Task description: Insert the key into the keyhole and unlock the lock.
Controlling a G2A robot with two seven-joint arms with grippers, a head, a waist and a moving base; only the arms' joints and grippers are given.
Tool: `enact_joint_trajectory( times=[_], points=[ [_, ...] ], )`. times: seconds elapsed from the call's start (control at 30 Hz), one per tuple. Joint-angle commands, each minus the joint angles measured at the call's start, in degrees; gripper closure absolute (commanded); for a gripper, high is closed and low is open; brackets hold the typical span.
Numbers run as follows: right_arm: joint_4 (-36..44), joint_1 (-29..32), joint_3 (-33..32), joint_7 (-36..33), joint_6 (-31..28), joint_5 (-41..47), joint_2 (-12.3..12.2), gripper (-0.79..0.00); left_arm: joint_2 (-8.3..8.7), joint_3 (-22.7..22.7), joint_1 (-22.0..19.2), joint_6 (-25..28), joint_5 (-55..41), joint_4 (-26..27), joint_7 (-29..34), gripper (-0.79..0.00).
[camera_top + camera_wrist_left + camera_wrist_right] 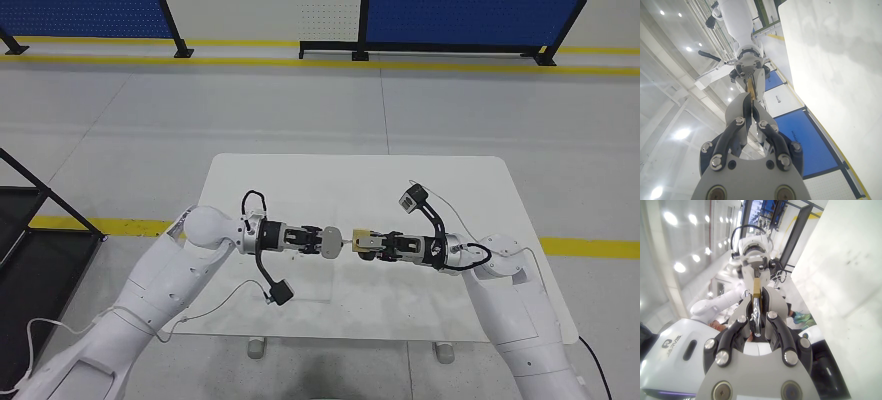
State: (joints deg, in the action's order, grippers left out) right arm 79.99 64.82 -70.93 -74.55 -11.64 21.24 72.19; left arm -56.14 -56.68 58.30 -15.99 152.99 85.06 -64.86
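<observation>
Both arms meet nose to nose above the middle of the white table [300, 180]. My right gripper [368, 243] is shut on a brass padlock [359, 238]. In the right wrist view the brass body [756, 289] sticks out past the right gripper [757, 298], and the silver shackle [756, 321] lies back between the pads. My left gripper [333, 241] faces the lock's end. In the left wrist view the left gripper [751, 106] is shut on the thin key [752, 103]. The key is mostly hidden by the pads, and its tip is at the padlock [750, 88].
Blue partition panels [460, 20] on black feet stand beyond the table, with yellow floor lines [300, 62] in front of them. A black rack [30, 230] stands at the left of the table. Cables hang from both wrists over the tabletop.
</observation>
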Motion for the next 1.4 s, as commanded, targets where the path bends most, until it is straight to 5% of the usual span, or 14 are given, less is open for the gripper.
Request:
enact_joint_trajectory(
  times=[0.0,1.23,1.27,1.33,1.37],
  points=[
    [0.00,0.00,0.00,0.00,0.00,0.00,0.00,0.000,-0.07,0.24,-0.20,-0.04,-0.01,-0.17,-0.01,0.000],
    [0.00,0.00,0.00,0.00,0.00,0.00,0.00,0.000,-1.46,3.81,-3.04,-0.03,-1.20,-3.16,1.13,0.000],
    [0.00,0.00,0.00,0.00,0.00,0.00,0.00,0.000,-1.47,3.81,-3.10,0.03,-1.24,-3.20,1.08,-0.139],
    [0.00,0.00,0.00,0.00,0.00,0.00,0.00,0.000,-1.46,3.76,-3.18,0.15,-1.17,-3.25,1.03,-0.625],
    [0.00,0.00,0.00,0.00,0.00,0.00,0.00,0.000,-1.45,3.70,-3.17,0.18,-1.21,-3.27,1.01,-0.785]
  ],
)
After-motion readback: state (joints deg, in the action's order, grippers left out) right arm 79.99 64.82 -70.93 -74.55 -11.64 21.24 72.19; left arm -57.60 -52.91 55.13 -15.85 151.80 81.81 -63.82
